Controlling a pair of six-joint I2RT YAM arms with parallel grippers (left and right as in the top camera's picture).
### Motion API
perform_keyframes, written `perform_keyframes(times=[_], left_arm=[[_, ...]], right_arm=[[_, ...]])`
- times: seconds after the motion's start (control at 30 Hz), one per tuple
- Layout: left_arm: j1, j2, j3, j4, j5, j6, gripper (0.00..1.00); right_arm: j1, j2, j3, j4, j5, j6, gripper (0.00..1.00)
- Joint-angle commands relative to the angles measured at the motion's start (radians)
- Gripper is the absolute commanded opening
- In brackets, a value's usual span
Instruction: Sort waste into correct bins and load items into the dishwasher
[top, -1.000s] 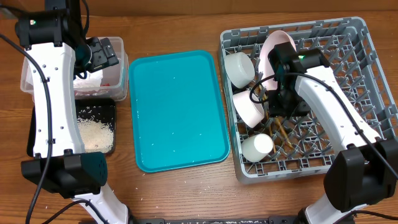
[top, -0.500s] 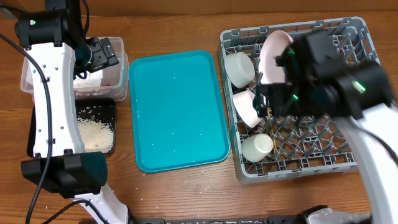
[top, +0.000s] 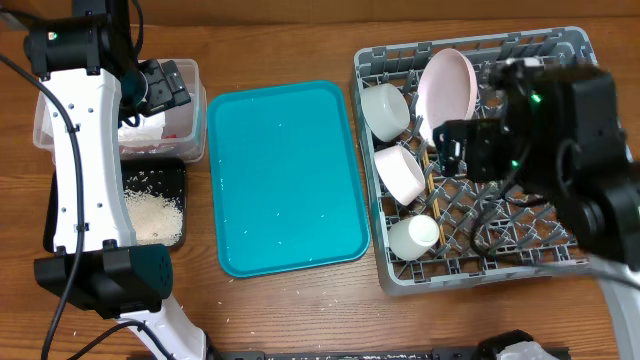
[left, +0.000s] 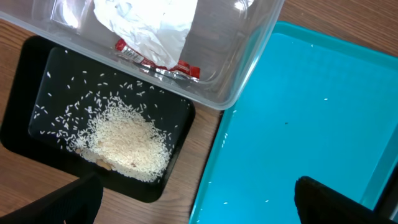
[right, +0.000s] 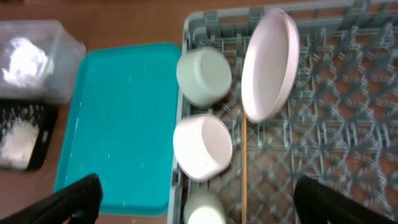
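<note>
2 open, empty: L gripper (left: 199, 200), R gripper (right: 202, 200)

We see bright, even light and soft shadows. The right arm (top: 565, 135) blurs overhead; our right wrist view is soft.

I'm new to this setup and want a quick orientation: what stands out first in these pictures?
The big teal tray in the centre of the overhead view catches the eye first. To its right, a grey dish rack holds a pink plate standing on edge, with a white bowl next to it. On the far left, a heap of rice lies in a black tray.
</note>
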Motion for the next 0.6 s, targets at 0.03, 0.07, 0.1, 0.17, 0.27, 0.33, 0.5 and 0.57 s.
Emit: perform_keyframes(times=[0.03, 0.07, 0.1, 0.17, 0.27, 0.33, 0.5, 0.57], left_arm=[[-0.007, -0.022, 0.018, 0.002, 0.002, 0.016, 1.0], [-0.007, -0.022, 0.018, 0.002, 0.002, 0.016, 1.0], [-0.007, -0.022, 0.018, 0.002, 0.002, 0.016, 1.0], [-0.007, -0.022, 0.018, 0.002, 0.002, 0.016, 1.0], [-0.007, -0.022, 0.018, 0.002, 0.002, 0.016, 1.0], [-0.007, -0.022, 0.018, 0.002, 0.002, 0.016, 1.0], [-0.007, -0.022, 0.018, 0.002, 0.002, 0.016, 1.0], [-0.007, -0.022, 0.018, 0.002, 0.002, 0.016, 1.0]], right_arm=[[-0.104, -0.178, -0.19, 0.069, 0.0, -0.058, 1.0], [-0.13, -0.219, -0.251, 0.1, 0.003, -0.058, 1.0], [-0.155, -0.276, -0.337, 0.145, 0.004, -0.058, 1.0], [-0.181, -0.386, -0.503, 0.251, 0.004, -0.059, 1.0], [-0.193, -0.642, -0.901, 0.576, -0.006, -0.058, 1.0], [-0.193, -0.752, -1.064, 0.711, -0.028, -0.058, 1.0], [-0.192, -0.964, -1.394, 0.994, -0.099, -0.053, 1.0], [-0.19, -1.006, -1.47, 1.06, -0.099, -0.05, 1.0]])
